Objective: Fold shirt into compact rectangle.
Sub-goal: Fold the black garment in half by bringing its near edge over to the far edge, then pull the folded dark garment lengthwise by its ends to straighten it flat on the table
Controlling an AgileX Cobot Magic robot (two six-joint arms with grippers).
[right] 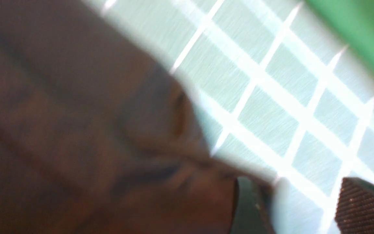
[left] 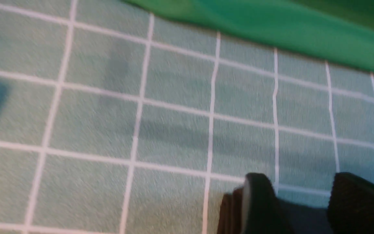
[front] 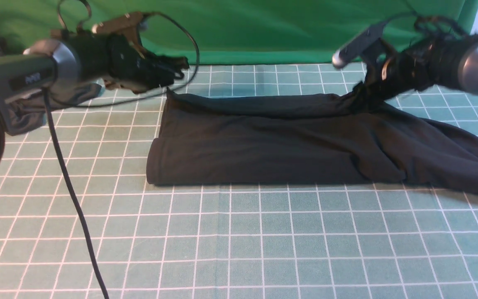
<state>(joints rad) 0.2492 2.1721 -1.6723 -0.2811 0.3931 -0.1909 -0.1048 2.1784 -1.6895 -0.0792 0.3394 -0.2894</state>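
Black shirt (front: 264, 141) lies as long folded band. Left gripper (front: 179, 68) hovers off shirt's far-left corner, right gripper (front: 361, 89) at shirt's far edge. Both have fingers apart, holding nothing, probably lining up crosswise fold.

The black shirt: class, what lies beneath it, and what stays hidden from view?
The shirt lies on the green grid mat, which shows in front of and behind it. The mat squares beneath it and the shirt's lower layers are covered and cannot be seen.
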